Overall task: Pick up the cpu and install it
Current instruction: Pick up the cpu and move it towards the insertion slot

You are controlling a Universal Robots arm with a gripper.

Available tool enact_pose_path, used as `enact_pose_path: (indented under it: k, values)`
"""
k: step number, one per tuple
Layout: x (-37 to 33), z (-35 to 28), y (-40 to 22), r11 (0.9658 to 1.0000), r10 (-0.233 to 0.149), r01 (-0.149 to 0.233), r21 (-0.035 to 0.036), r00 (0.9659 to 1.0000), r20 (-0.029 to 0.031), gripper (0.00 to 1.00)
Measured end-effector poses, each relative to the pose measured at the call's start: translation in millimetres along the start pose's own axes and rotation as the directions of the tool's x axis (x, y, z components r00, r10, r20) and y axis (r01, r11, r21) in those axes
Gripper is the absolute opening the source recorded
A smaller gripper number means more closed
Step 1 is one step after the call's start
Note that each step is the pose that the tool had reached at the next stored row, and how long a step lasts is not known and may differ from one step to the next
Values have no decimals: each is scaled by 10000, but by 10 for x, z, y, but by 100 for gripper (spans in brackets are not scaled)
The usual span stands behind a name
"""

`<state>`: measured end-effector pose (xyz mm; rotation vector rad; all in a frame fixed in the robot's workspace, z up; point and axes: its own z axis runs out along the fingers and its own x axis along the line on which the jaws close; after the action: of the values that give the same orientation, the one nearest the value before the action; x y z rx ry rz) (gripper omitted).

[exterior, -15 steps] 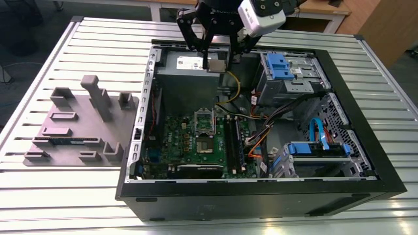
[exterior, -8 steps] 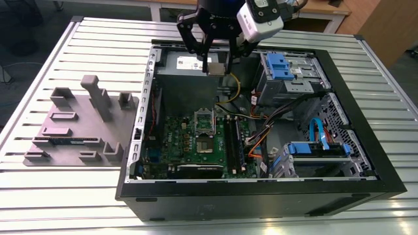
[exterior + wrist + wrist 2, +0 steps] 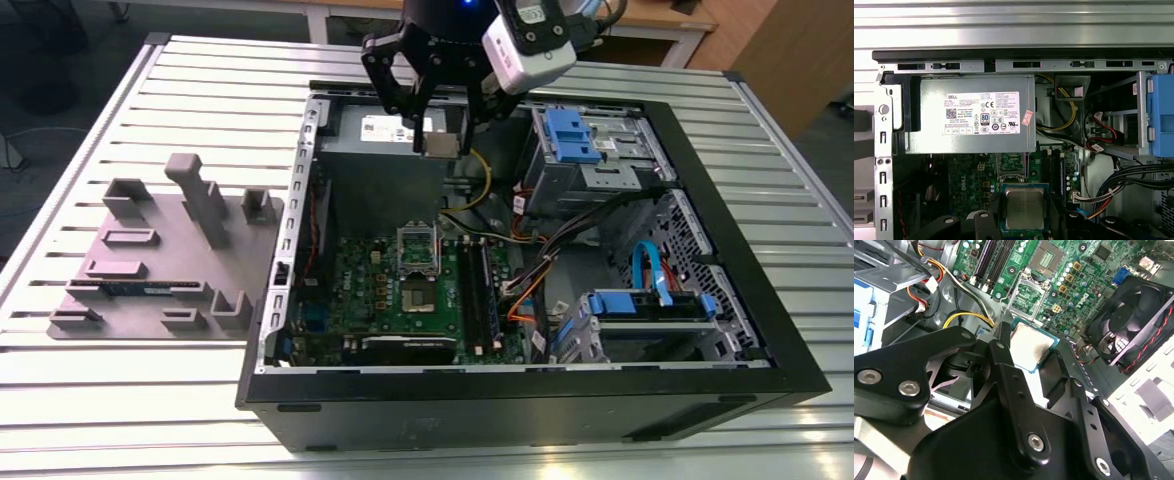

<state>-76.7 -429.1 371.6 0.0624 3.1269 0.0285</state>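
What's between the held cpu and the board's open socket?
In the second wrist view, the flipped-open metal socket frame lies between the silver square cpu and the dark square socket.

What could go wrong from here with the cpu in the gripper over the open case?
1. The gripper grips the cpu only by its edges above the case; a slip could drop it onto the motherboard.
2. The socket lies open with its frame raised; a tilted or offset descent might catch the frame or harm the socket.
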Motion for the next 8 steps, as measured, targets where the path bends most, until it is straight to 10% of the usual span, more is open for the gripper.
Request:
enact_pose_path:
  k: [8]
  values:
    - [0,2,0,10000,0,0,0,10000,0,47]
